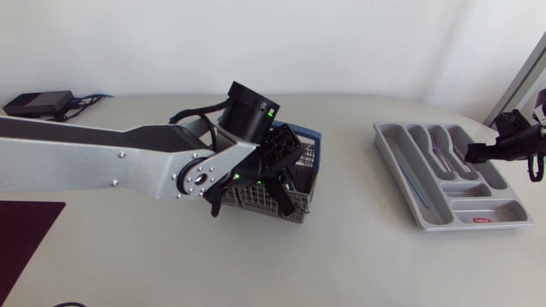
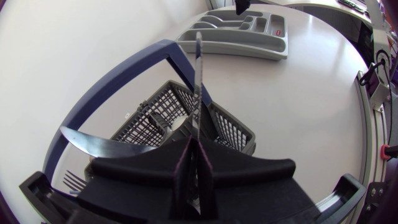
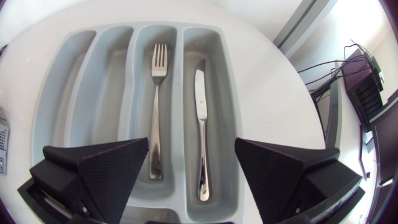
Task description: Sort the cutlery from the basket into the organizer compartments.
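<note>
A grey mesh basket (image 1: 300, 203) with a blue handle (image 2: 118, 74) stands mid-table. My left gripper (image 1: 277, 175) is down in it, shut on a thin metal cutlery piece (image 2: 198, 87) that stands up edge-on from between the fingers (image 2: 214, 171). A knife blade (image 2: 102, 145) and a fork (image 2: 74, 181) lie in the basket beside them. The grey organizer (image 1: 386, 147) sits at the right. My right gripper (image 3: 193, 168) hovers open over it, above a fork (image 3: 158, 93) and a knife (image 3: 199, 118) lying in neighbouring compartments.
A slim blue item (image 1: 418, 184) lies in the organizer's long left compartment. A black box with cables (image 1: 37, 103) rests at the back left. A dark mat (image 1: 26, 239) covers the front left corner.
</note>
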Tool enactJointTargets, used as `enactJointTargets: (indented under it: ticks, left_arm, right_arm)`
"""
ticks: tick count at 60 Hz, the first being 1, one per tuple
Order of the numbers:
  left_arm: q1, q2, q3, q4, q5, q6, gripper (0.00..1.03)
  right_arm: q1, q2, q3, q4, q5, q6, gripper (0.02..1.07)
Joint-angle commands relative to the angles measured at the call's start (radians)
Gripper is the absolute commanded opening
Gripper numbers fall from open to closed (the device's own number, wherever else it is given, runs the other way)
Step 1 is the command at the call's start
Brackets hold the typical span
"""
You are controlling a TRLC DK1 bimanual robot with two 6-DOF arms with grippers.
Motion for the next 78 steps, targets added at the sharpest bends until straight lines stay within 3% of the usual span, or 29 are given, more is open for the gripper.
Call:
enactJointTargets:
  ticks: [1,78]
  left_arm:
    - [0.014,-0.047,-0.037,0.019,-0.018,0.024,0.03]
    - [0.016,-0.129,-0.026,-0.004,-0.013,0.001,0.03]
  right_arm:
    - [0.012,-0.027,-0.038,0.009,-0.005,-0.006,1.03]
    - [0.064,-0.119,-0.173,0.044,-0.019,-0.041,1.03]
